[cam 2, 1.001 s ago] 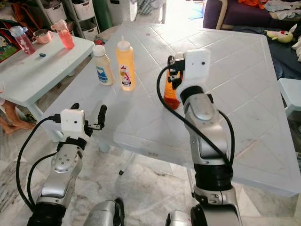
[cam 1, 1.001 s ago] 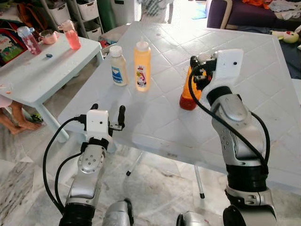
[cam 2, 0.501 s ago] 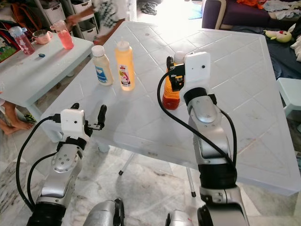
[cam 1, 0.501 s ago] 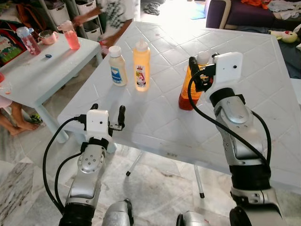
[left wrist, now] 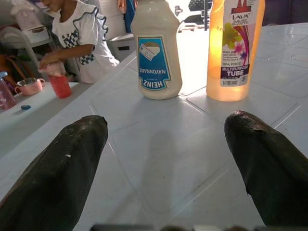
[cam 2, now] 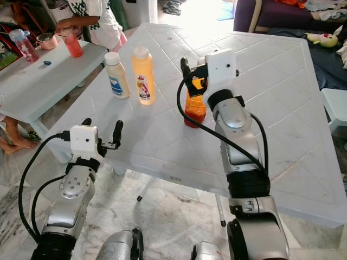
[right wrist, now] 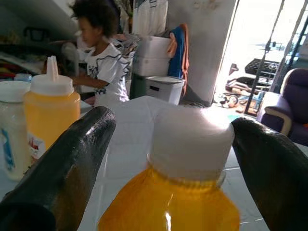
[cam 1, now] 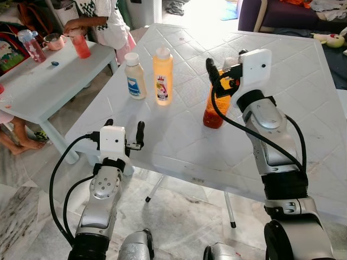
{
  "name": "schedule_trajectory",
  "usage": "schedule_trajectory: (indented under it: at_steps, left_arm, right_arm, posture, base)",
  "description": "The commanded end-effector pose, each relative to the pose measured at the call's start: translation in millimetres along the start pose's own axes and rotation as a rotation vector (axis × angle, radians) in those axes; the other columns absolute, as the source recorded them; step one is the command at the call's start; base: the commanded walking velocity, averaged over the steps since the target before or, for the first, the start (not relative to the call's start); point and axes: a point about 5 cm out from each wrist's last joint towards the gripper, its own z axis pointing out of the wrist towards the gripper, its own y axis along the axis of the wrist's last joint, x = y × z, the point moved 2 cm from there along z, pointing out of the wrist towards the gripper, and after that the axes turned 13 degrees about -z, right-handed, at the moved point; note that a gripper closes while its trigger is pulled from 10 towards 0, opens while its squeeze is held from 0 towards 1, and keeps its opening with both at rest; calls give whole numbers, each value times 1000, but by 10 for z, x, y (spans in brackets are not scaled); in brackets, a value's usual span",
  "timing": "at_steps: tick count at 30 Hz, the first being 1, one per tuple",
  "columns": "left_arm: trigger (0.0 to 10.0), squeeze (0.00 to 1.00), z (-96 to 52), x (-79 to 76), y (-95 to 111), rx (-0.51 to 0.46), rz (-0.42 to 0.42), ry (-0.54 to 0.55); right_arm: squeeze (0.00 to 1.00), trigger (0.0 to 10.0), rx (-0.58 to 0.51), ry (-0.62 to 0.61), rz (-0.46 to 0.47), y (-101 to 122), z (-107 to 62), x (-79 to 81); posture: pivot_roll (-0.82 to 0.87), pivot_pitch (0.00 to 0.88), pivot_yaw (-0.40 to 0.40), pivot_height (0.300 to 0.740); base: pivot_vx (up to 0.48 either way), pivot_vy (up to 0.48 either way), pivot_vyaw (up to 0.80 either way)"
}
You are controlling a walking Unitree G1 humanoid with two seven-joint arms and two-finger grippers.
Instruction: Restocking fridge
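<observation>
Head eyes look down; wrist cameras skim the table (cam 1: 179, 135)

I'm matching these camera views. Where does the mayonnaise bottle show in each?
Left eye: mayonnaise bottle, upper left on the white table.
Right eye: upper left.
Left wrist: top centre.
Right wrist: left edge.
Shared landmark: yellow squeeze bottle beside it.

A white tiled plastic counter (cam 1: 293, 59) stands on a marbled grey floor (cam 1: 21, 211). A low pale side table (cam 1: 38, 81) sits nearby, a purple sofa (cam 1: 282, 16) beyond, daylight flooding in.
</observation>
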Motion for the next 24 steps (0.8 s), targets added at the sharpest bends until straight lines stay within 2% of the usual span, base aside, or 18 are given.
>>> schedule_trajectory:
  at_steps: [1, 2, 3, 4, 6, 7, 13, 24]
  left_arm:
    - [10000, 0, 16, -6, 1, 4, 13, -11]
    - [10000, 0, 16, -9, 2, 4, 13, -12]
    - [10000, 0, 17, -9, 2, 3, 13, -12]
    - [10000, 0, 16, -6, 2, 3, 13, -9]
    - [10000, 0, 15, -5, 2, 3, 13, -8]
    - [10000, 0, 15, -4, 2, 3, 13, -8]
    - [10000, 0, 4, -6, -6, 7, 14, -7]
    - [10000, 0, 11, -6, -13, 16, 19, -10]
  right_arm:
    - [31, 10000, -38, 27, 5, 93, 55, 24]
    - [0, 10000, -42, 33, 4, 106, 60, 26]
    - [0, 8941, -44, 35, 7, 115, 63, 25]
    - [0, 1412, -49, 38, 8, 128, 68, 23]
    - [0, 1412, -50, 38, 7, 132, 70, 22]
    - [0, 0, -51, 39, 7, 133, 71, 21]
    - [0, 0, -78, 61, -18, 192, 76, 55]
    - [0, 0, -37, 39, -27, 124, 49, 37]
  posture:
    - [53, 71, 56, 740]
    - [53, 71, 56, 740]
    - [55, 72, 54, 740]
    - [56, 72, 52, 740]
    - [56, 72, 52, 740]
    - [56, 72, 52, 740]
    - [54, 74, 52, 740]
    - [54, 74, 54, 740]
  base:
    - [0, 0, 0]
    - [0, 0, 0]
    - [0, 0, 0]
    - [0, 0, 0]
    - [0, 0, 0]
    - [0, 0, 0]
    - [0, 0, 0]
    - [0, 0, 0]
